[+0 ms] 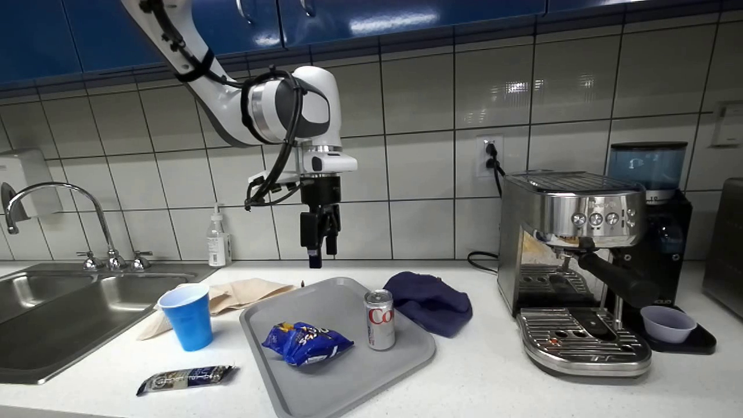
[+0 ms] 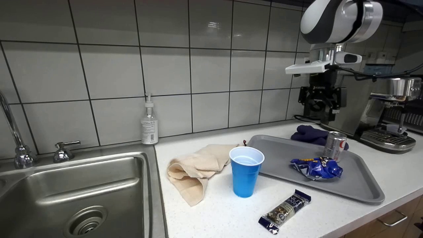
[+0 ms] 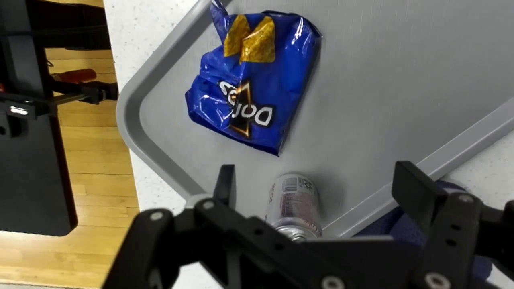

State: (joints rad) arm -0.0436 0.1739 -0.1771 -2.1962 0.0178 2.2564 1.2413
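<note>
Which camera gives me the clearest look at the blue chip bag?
The wrist view: it shows the blue chip bag large, from above, lettering and pictured chips plain, nothing covering it. Both exterior views show it smaller and slantwise, on the gray tray.

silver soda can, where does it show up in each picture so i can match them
In an exterior view: the silver can, below the centre.
In an exterior view: the silver can, lower half, right of centre.
Wrist view: the silver can, lower middle, partly hidden.
Shared landmark: the blue chip bag, near it.
</note>
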